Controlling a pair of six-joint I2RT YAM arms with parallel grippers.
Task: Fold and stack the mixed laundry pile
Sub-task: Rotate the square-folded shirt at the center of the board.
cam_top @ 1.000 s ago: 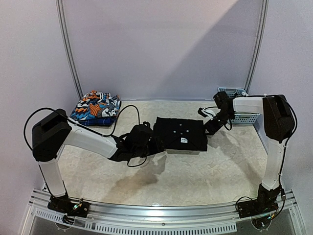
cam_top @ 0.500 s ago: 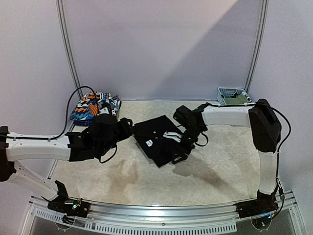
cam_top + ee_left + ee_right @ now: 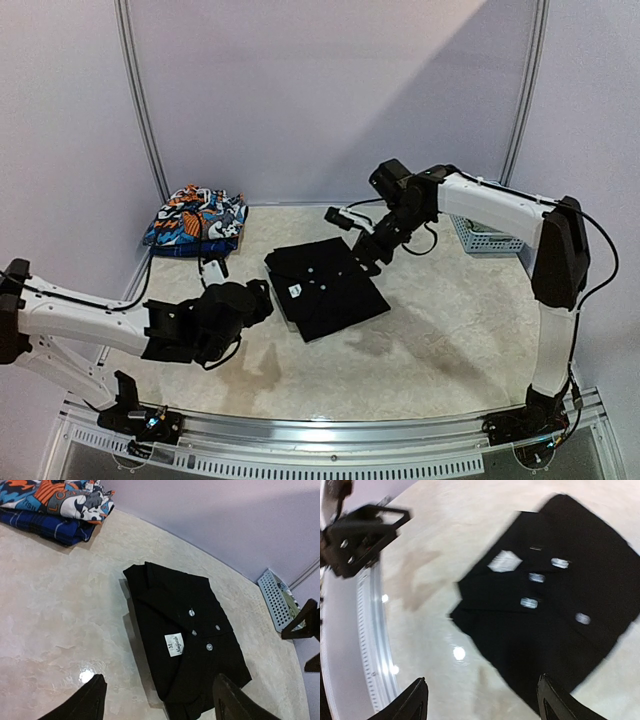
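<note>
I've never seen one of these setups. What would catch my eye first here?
A neatly folded black shirt, buttons and white label facing up, lies at an angle in the middle of the table. Both arms lean in toward it, the left gripper and the right gripper open and holding nothing. A bright folded stack topped by an orange-blue-white print sits in the far left corner.

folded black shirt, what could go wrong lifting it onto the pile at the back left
Pinching only one edge of the folded black shirt could let its layers fall open. It lies askew on the table, so it may land crooked on the printed stack.
</note>
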